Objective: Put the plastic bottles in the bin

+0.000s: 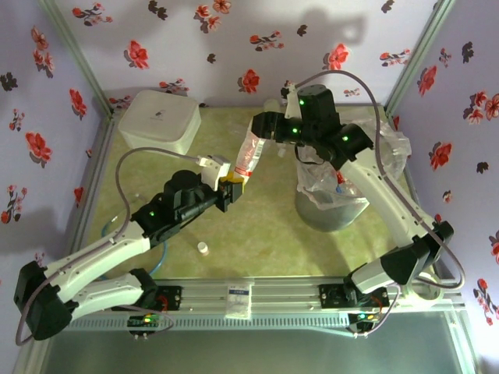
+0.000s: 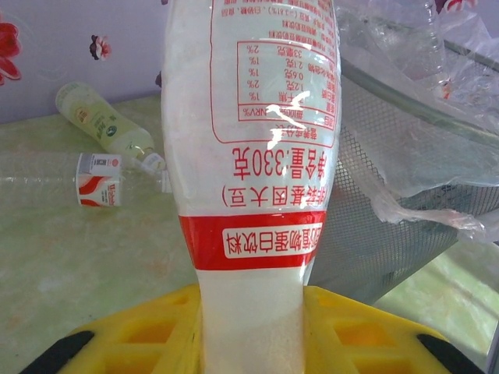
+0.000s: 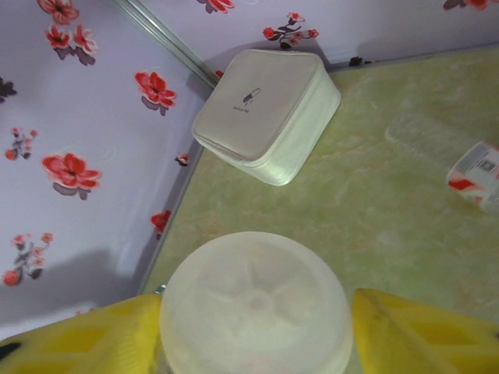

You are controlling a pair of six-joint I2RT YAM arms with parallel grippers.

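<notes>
Midair beside the bin (image 1: 327,214), left hand (image 1: 232,181) clenched on the neck of the plastic bottle (image 1: 249,154), right hand (image 1: 265,132) gripping its base: loosen left first, then swing over the rim, avoiding the liner bag (image 1: 394,148).

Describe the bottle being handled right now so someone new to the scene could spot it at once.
Find the grey bin on the right half of the table. Just left of it a bottle hangs tilted in the air, the left tool at its neck, the right tool at its base. The pale green bottle and its clear neighbour lie on the table; this one is lifted.
</notes>
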